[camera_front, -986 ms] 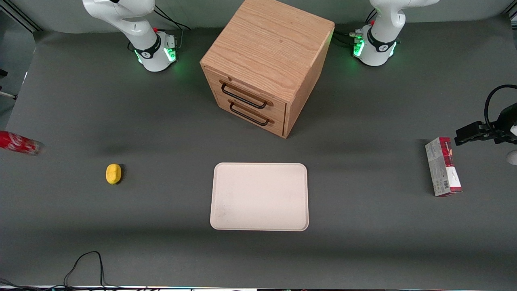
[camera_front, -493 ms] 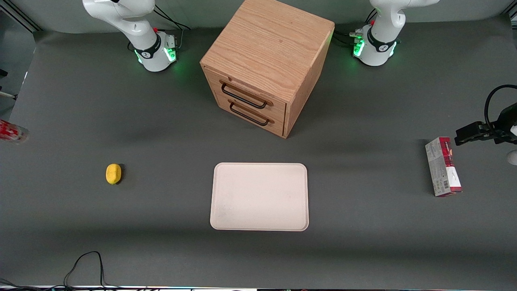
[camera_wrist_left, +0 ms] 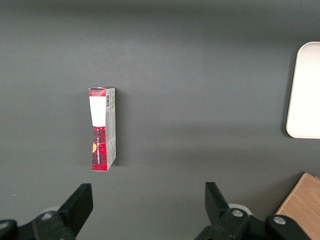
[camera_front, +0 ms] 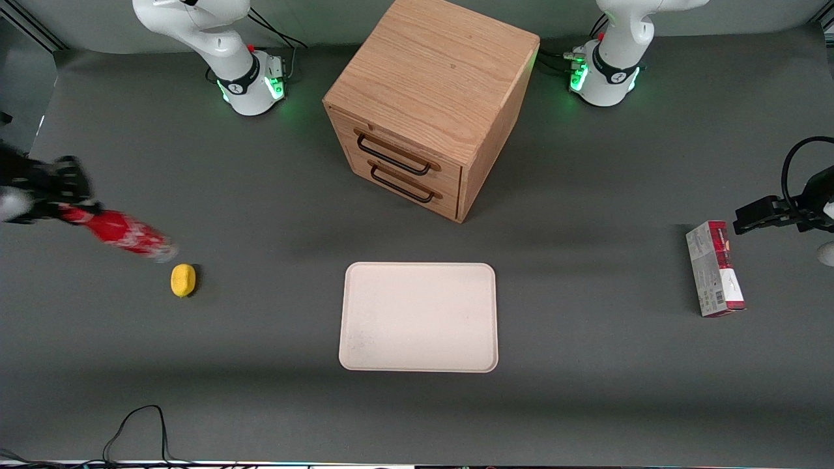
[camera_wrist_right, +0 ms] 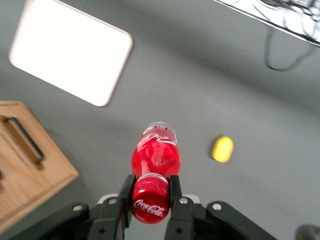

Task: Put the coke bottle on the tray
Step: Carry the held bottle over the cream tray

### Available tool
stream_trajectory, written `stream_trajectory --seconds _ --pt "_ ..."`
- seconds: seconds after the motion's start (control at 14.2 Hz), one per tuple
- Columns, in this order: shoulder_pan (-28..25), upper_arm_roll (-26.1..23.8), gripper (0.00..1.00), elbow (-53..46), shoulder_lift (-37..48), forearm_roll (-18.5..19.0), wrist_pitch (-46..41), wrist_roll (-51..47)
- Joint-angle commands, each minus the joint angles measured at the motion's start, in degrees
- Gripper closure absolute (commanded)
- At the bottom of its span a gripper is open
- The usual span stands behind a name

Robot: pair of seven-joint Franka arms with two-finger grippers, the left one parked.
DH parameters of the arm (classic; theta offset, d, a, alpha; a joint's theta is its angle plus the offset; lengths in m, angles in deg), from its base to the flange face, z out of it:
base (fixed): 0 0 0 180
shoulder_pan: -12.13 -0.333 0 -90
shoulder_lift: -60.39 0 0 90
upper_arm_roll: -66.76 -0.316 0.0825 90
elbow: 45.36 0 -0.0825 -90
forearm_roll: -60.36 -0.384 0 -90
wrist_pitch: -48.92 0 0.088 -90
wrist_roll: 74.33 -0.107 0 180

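My right gripper [camera_front: 68, 207] [camera_wrist_right: 150, 192] hangs above the table at the working arm's end, shut on the red cap of the coke bottle [camera_front: 124, 232] [camera_wrist_right: 155, 157]. The bottle is held in the air, tilted, with its clear base pointing toward the table's middle. The cream-white tray [camera_front: 418, 317] [camera_wrist_right: 70, 51] lies flat near the middle of the table, nearer to the front camera than the wooden cabinet, with nothing on it. The bottle is well apart from the tray.
A yellow lemon [camera_front: 183, 280] [camera_wrist_right: 222, 149] lies on the table just below the bottle's base. The wooden drawer cabinet [camera_front: 427, 104] [camera_wrist_right: 27, 160] stands at the middle. A red-and-grey carton [camera_front: 715, 268] [camera_wrist_left: 102, 128] lies toward the parked arm's end.
The gripper and bottle have swung in from the view's edge toward the table's middle; the bottle's base now reaches above the lemon. Nothing else has moved.
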Motion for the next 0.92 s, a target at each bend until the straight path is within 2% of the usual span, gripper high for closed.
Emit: stream_trajectory --seconds 0.0,0.07,0.28,0.56,0.85 --pt "-6.95 -3.46 1.00 -6.12 -4.59 5.29 0.93 -7.46" --pt "-11.17 -3.38 1.00 -6.30 -5.56 7.41 1.81 -9.05" --pt "-16.21 -3.55 1.00 -6.30 -7.58 7.78 5.15 -13.89" --pt "-17.45 -4.61 1.00 -6.21 -11.88 7.69 11.64 -14.08" --pt "-17.37 -4.43 1.00 -6.21 -21.10 7.78 19.91 -13.99"
